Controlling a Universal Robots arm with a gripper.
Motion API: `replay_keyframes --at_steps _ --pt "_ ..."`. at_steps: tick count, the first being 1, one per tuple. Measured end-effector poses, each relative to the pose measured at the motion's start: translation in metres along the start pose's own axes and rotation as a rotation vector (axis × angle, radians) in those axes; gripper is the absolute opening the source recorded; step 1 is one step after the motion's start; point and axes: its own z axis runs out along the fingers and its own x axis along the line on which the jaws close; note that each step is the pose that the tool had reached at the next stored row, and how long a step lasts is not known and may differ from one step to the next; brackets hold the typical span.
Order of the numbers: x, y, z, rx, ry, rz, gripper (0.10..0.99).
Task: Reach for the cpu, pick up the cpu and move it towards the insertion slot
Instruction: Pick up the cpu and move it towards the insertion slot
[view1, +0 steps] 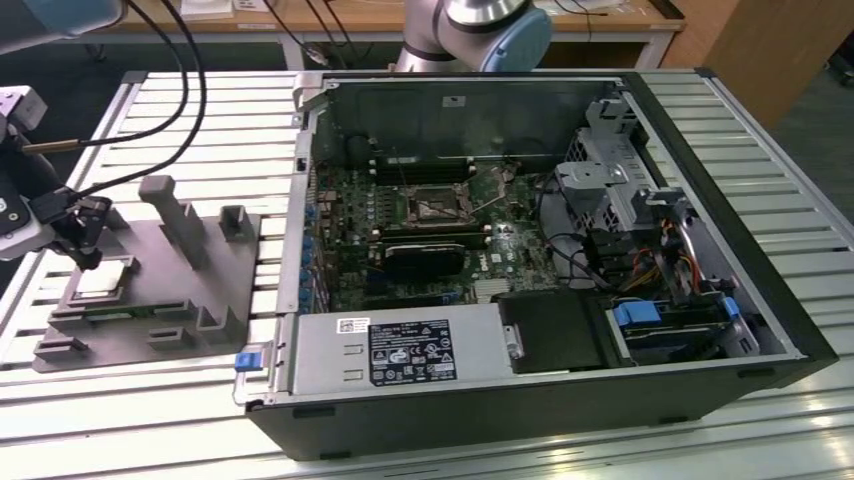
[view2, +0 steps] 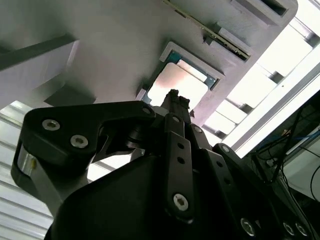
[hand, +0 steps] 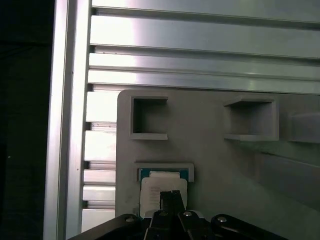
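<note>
The cpu (view1: 104, 279) is a small flat square chip with a silver top. It lies in a recess of the grey plastic tray (view1: 147, 300) at the exterior view's left. My gripper (view1: 84, 255) hangs close over the chip's far left corner, its tips together with nothing between them; whether it touches the chip is unclear. In both wrist views the cpu (view2: 180, 82) (hand: 152, 185) lies just past the gripper's tip (view2: 176, 99) (hand: 170, 198), which covers part of it. The insertion slot (view1: 437, 208) is the shiny square socket on the motherboard inside the open computer case.
Upright posts (view1: 171, 215) rise from the tray beside the chip. The open case (view1: 534, 250) takes up the middle and right of the slatted metal table (view1: 200, 120). Black cables (view1: 147, 60) trail over the table at the back left. The robot's base (view1: 481, 30) stands behind the case.
</note>
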Motion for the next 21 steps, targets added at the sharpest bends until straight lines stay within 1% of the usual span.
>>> replay_keyframes --at_steps 7,11,14,18,21 --pt "0.0041 -0.0004 0.0123 0.005 0.0046 0.000 0.106" --pt "0.0064 -0.0011 0.0171 0.006 0.0056 0.000 0.106" --pt "0.0071 -0.0017 0.0190 0.007 0.0057 0.000 0.106" --pt "0.0073 -0.0045 0.0199 0.008 0.0058 0.002 0.106" --pt "0.0069 -0.0050 0.0204 0.009 0.0056 0.003 0.106"
